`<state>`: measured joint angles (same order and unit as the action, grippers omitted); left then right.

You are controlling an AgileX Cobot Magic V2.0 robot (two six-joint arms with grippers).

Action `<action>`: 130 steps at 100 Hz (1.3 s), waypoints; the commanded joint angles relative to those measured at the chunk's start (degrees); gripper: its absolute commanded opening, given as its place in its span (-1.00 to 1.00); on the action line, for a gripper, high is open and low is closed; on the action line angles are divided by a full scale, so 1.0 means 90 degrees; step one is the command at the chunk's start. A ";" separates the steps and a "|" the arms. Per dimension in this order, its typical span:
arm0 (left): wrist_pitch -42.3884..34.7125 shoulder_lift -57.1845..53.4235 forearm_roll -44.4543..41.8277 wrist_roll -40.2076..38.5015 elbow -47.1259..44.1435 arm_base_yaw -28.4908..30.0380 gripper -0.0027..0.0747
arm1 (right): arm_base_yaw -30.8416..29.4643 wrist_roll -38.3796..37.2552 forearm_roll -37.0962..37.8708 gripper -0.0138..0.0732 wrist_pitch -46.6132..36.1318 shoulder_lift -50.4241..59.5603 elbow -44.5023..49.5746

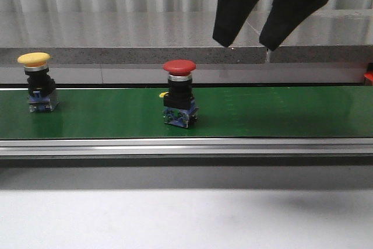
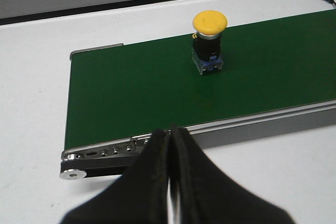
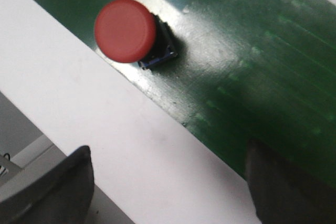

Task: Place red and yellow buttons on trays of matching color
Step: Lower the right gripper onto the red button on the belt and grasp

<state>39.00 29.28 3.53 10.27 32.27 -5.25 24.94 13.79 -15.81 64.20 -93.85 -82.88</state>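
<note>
Here, your biggest feature is the green belt (image 1: pixel 262 112), running the full width of the table (image 1: pixel 186 214), with a rail (image 1: pixel 186 146) along its near edge. Both buttons stand upright on it, mushroom caps up, which leaves each cap and neck open to a grasp from above. Only the edge of a red tray shows, at the far right behind the belt, so you cannot yet tell where the yellow button must go.

Your right gripper (image 1: pixel 252 44) hangs high over the belt's far edge, above and to the right of the red button (image 1: pixel 179 93), its fingers spread and holding nothing. In the right wrist view the red cap sits off to one side, not between the fingers (image 3: pixel 50 190), so the arm likely needs to shift across before it can descend. Around that button the belt is bare on all sides, so there is ample room to close in.

Your left gripper (image 2: pixel 170 145) is clenched with nothing in it, and hovers just outside the belt's near rail by its end roller. The yellow button (image 2: pixel 209 43) stands well beyond it, towards the far edge of the belt. The two buttons are well apart, so the arms should not crowd one another. A small yellow tab (image 1: pixel 163 94) juts from the red button's body.
</note>
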 commanded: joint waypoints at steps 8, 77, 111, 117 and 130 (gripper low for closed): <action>-0.0423 0.0012 0.0051 -0.0038 0.0165 -0.0053 -0.99 | 0.0106 0.0416 -0.0212 0.68 0.0152 -0.0178 -0.0481; -0.0423 0.0012 0.0051 -0.0038 0.0165 -0.0053 -0.99 | 0.0123 0.1030 -0.0475 0.31 -0.1021 -0.0936 -0.0621; -0.0423 0.0012 0.0051 -0.0038 0.0165 -0.0053 -0.99 | 0.0117 0.1143 -0.0475 -0.57 -0.1123 -0.0794 -0.0621; -0.0423 0.0012 0.0051 -0.0038 0.0165 -0.0053 -0.99 | 0.0093 0.1031 -0.0475 -0.57 -0.1165 -0.0712 -0.0621; -0.0423 0.0012 0.0051 -0.0038 0.0165 -0.0053 -0.99 | -0.0057 0.0570 -0.0420 -0.57 -0.1333 -0.0472 -0.0613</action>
<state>39.00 29.28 3.53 10.27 32.27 -5.25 25.84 21.36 -18.49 54.83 -103.01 -86.56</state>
